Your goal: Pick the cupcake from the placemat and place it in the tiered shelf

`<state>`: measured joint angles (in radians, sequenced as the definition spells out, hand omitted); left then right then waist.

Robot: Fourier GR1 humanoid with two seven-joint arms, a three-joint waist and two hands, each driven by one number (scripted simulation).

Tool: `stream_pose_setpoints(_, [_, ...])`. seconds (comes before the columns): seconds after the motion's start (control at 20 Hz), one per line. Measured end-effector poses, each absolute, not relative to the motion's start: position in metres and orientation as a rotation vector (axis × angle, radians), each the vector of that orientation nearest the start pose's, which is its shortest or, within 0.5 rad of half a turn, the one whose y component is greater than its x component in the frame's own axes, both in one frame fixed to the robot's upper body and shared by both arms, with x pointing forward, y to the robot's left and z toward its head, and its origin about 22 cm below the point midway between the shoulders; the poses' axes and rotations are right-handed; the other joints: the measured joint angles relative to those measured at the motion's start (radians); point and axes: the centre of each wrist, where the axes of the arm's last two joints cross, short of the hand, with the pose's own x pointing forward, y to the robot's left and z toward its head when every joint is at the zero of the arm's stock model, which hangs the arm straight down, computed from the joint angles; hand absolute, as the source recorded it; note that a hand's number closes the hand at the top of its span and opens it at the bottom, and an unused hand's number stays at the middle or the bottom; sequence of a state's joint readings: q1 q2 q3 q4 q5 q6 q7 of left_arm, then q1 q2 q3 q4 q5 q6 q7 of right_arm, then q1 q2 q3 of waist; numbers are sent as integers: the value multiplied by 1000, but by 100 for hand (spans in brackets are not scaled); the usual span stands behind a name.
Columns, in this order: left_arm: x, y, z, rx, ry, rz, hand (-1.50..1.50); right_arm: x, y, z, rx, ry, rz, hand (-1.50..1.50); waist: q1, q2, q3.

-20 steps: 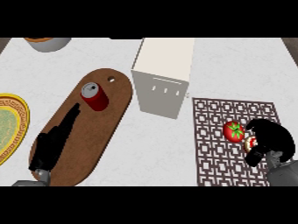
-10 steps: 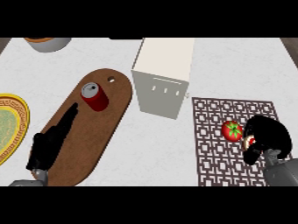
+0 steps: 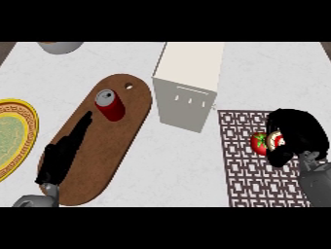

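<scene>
The cupcake point(image 3: 260, 143), red with a pale top, is held above the patterned placemat point(image 3: 253, 180) at the right. My right hand point(image 3: 300, 132) is curled round its right side and hides part of it. The tiered shelf point(image 3: 188, 86), a white boxy unit, stands at the far centre, to the left of the mat and further back. My left hand point(image 3: 62, 154) lies open and flat over the wooden board point(image 3: 118, 146), fingers straight and pointing toward a red can.
A red can point(image 3: 111, 105) stands on the far end of the oval wooden board. A yellow-rimmed plate point(image 3: 7, 142) lies at the left edge. A grey bowl point(image 3: 61, 46) shows at the far left corner.
My right hand has shifted slightly toward the far side, still wrapped round the cupcake. The cupcake has moved with it. The left hand is where it was.
</scene>
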<state>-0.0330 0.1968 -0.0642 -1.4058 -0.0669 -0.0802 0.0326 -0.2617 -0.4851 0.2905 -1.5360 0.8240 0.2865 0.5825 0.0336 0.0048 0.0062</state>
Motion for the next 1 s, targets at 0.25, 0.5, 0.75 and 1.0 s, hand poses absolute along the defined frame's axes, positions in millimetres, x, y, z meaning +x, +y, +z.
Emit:
stream_pose_setpoints(0.25, [254, 254, -18, 60, -1402, -348, 0, 306, -246, 110, -811, -1235, 1413, 150, 56, 18, 4])
stream_pose_setpoints(0.5, [253, 251, -18, 57, -1398, -354, 0, 328, -276, 170, -670, -1568, 1514, 150, 53, 21, 5])
stream_pose_setpoints(0.75, [254, 247, -19, 50, -1403, -359, 0, 355, -319, 218, -469, -1842, 1388, 150, 56, 25, 4])
stream_pose_setpoints(1.0, [256, 244, -17, 54, -1402, -371, 0, 383, -350, 260, -333, -1972, 1275, 150, 66, 24, 0])
